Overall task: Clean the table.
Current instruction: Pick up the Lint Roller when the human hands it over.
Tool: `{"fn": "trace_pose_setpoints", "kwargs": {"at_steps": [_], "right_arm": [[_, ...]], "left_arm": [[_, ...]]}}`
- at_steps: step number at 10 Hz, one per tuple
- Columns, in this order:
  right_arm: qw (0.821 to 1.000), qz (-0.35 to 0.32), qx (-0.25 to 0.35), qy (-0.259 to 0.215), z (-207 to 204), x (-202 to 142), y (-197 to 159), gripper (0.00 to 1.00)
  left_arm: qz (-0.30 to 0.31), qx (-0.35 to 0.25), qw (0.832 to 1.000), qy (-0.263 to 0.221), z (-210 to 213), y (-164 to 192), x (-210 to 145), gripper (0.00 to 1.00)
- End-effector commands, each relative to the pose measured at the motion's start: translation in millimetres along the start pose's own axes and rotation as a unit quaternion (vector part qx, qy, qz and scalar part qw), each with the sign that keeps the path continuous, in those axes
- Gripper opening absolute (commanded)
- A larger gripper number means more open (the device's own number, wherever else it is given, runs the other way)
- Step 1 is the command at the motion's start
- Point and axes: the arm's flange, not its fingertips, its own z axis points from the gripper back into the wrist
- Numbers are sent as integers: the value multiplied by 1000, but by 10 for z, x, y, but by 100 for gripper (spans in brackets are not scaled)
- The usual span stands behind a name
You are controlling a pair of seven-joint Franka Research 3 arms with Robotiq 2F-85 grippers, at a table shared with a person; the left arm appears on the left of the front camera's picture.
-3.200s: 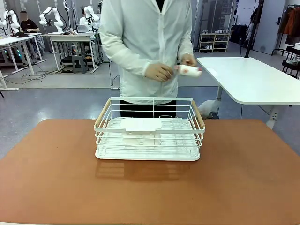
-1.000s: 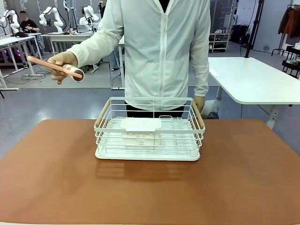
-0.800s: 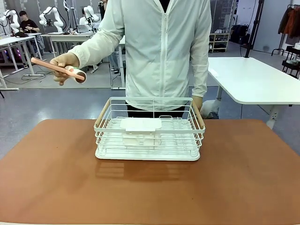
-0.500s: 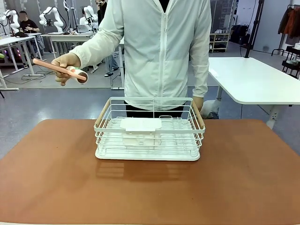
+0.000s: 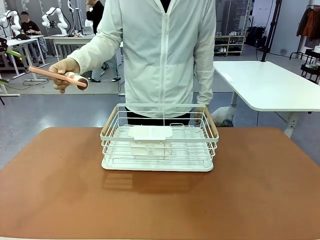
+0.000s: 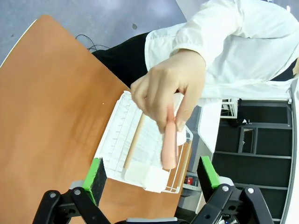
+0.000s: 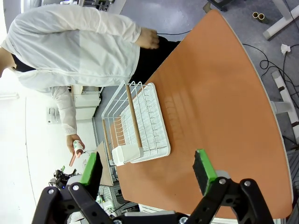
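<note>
The reddish-brown table (image 5: 250, 190) carries a white wire rack (image 5: 160, 137) at its middle. A person at the far side holds out a lint roller (image 5: 57, 76) with a pink handle, off the table's far left. My left gripper (image 6: 152, 173) is open, and the pink handle (image 6: 169, 144) points between its green pads without touching them. Its fingertips peek in at the front view's left edge (image 5: 6, 65), just left of the handle. My right gripper (image 7: 145, 169) hangs open and holds nothing, above the table (image 7: 219, 84).
A white box (image 5: 150, 134) sits inside the rack. A white-topped table (image 5: 270, 85) stands behind at the right. The person's other hand (image 7: 148, 37) hangs by the rack's far right corner. Bare tabletop lies all around the rack.
The person has shifted left and pushed the roller's handle farther left. My left gripper's green fingertips have come into the front view at its left edge.
</note>
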Motion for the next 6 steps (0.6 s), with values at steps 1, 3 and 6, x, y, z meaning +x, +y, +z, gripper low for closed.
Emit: {"fn": "trace_pose_setpoints", "kwargs": {"at_steps": [1, 3, 6], "right_arm": [[1000, 10, 8, -2, 19, 6, 11, 100], [1000, 10, 8, -2, 19, 6, 11, 100], [1000, 10, 8, -2, 19, 6, 11, 100]], "left_arm": [[11, -14, 999, -29, -124, -130, -54, 100], [23, -25, 999, -25, -194, -164, -154, 100], [44, -45, 998, -19, -337, -78, -265, 100]]}}
